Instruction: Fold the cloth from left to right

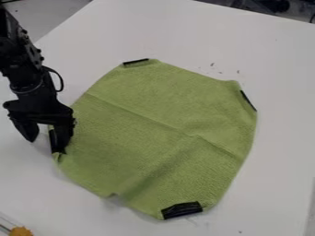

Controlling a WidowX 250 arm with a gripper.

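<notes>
The gripper is at the left corner of the green cloth, pointing down with its two fingers apart. One finger stands over the bare white surface outside the cloth. The other overlaps the dark-taped left corner, and whether it touches the cloth I cannot tell. The cloth lies spread out, with crease lines across it and a small raised wrinkle at its lower left edge. Black strips mark its top corner, right corner and bottom corner.
The white table surrounds the cloth, with a few dark specks near the upper right edge of the cloth. An orange-yellow object sits at the bottom left corner. Dark items lie beyond the table's far edge.
</notes>
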